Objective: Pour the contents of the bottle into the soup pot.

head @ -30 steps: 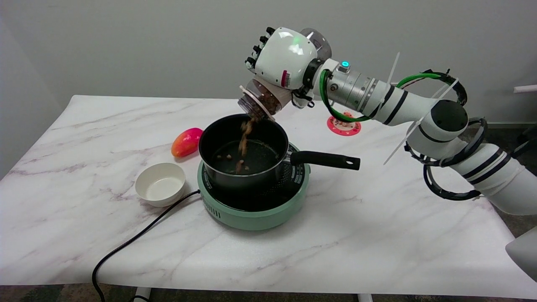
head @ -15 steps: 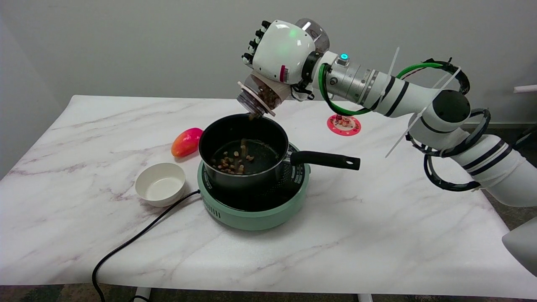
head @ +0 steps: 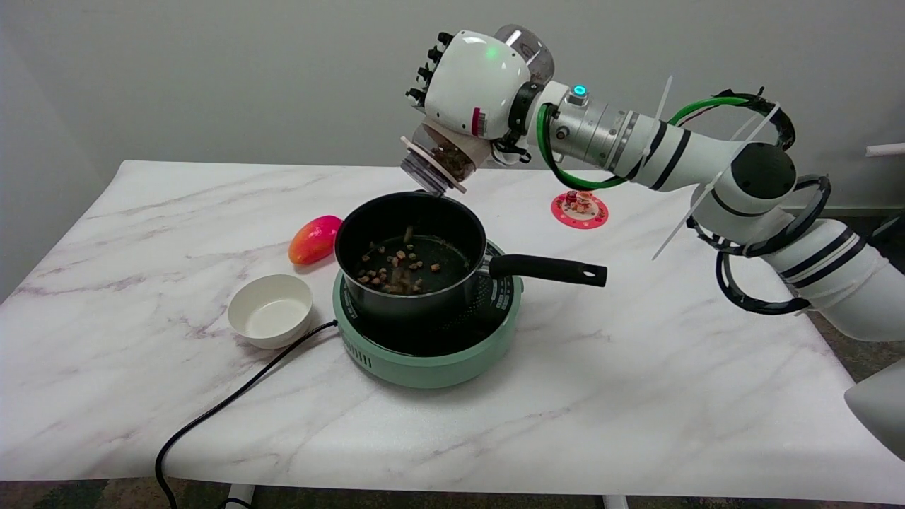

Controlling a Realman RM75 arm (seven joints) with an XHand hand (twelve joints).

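The bottle point(head: 442, 157), clear and with brown bits inside, is tilted mouth-down above the far rim of the black soup pot point(head: 410, 258), gripped in the right hand point(head: 475, 85) with the fingers point(head: 424, 74) wrapped around its body. Brown pieces lie scattered on the pot's bottom, and the pot sits on a green hotplate point(head: 428, 332) near the middle of the worktop point(head: 636, 396). A white bowl point(head: 270, 309) and a red-orange fruit point(head: 314, 239) lie toward the left edge, and a round pink coaster point(head: 579, 209) lies near the far edge.
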